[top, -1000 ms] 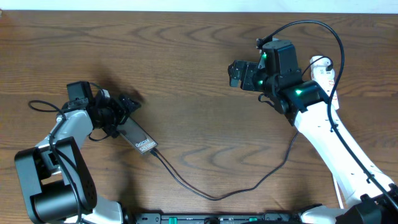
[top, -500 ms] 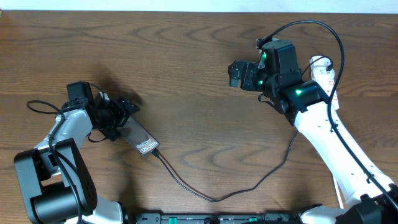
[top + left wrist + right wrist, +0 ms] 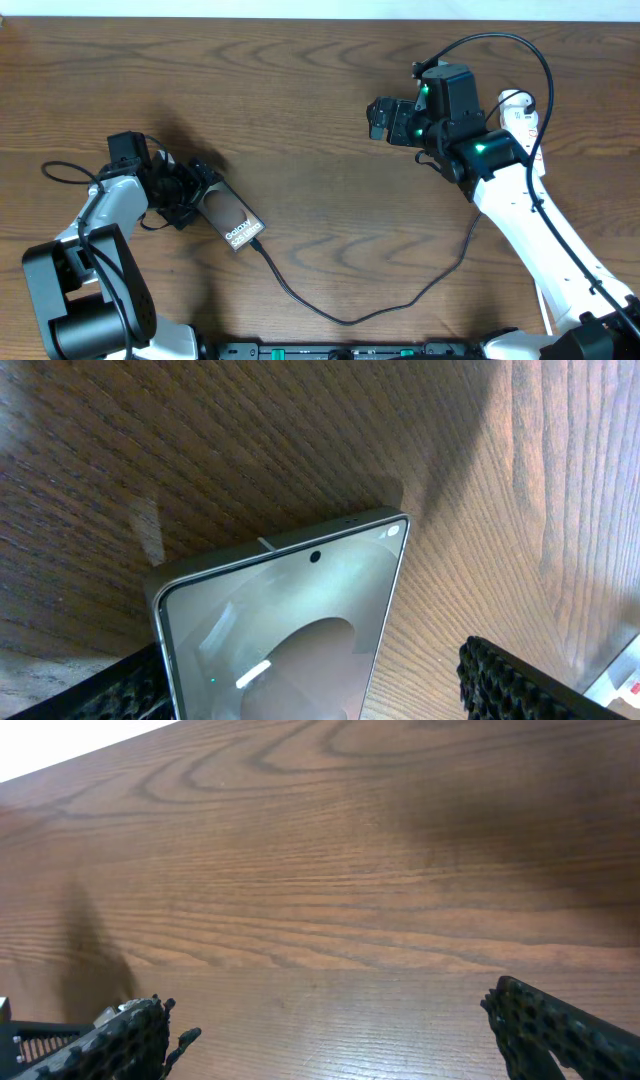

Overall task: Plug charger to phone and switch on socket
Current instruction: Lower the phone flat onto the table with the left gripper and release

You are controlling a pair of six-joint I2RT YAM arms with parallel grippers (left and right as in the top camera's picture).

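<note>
We see L jaws apart, straddling flat silver-edged glossy phone (image 3: 232, 220) on brown wooden desk (image 3: 300, 100); thin black charger cable (image 3: 340, 318) meets its near-right end; R jaws apart.

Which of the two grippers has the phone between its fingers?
The left gripper: its open fingers straddle the phone. The right gripper is open too, but only the bare table lies under it.

Phone (image 3: 285, 625) between the spread jaws
</note>
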